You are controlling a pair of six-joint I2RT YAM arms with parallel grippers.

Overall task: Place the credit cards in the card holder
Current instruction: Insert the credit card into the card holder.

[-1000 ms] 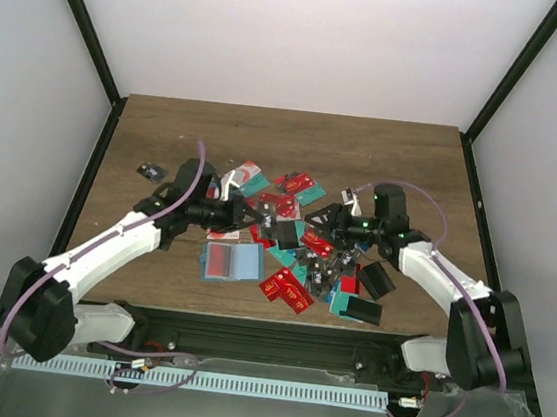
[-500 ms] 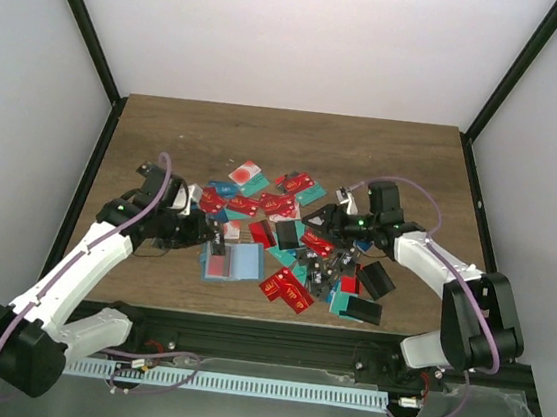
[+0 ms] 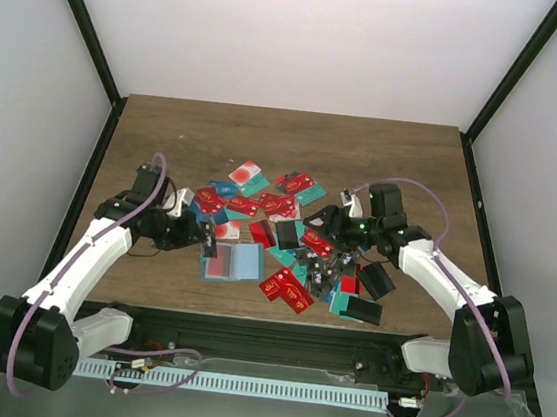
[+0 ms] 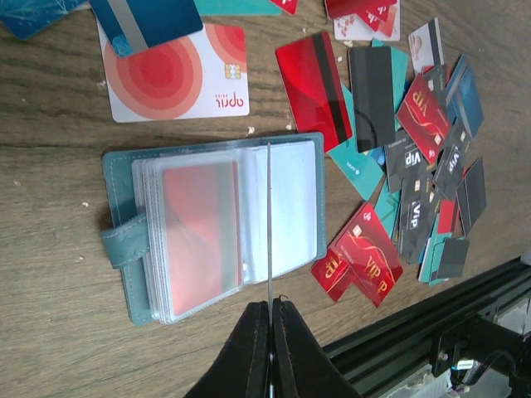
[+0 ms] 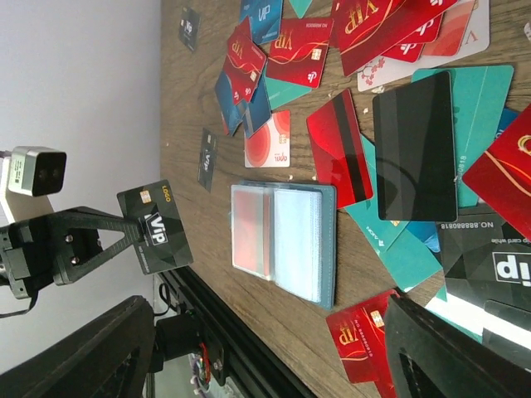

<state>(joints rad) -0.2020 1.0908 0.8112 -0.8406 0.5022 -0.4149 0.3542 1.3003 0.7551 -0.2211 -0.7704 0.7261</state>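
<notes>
The card holder (image 3: 233, 261) lies open near the table's front edge, teal-blue with clear sleeves and a red card in the left pocket (image 4: 202, 236). My left gripper (image 4: 271, 305) is shut on a black VIP card (image 5: 155, 225), held upright and edge-on above the holder's left side. Credit cards (image 3: 286, 228), mostly red with some teal and black, are scattered to the holder's right and behind it. My right gripper (image 3: 330, 219) hovers open over that pile with nothing between its fingers (image 5: 79, 352).
Two black cards lie at the pile's right front. A white card with a red blot (image 4: 178, 70) lies just behind the holder. A small black card (image 3: 148, 171) lies alone at far left. The black front rail (image 3: 244, 333) runs close below the holder.
My left gripper has pulled back from the pile to the left and nearer, carrying the black VIP card to the holder. The right gripper's jaws have spread wider.
</notes>
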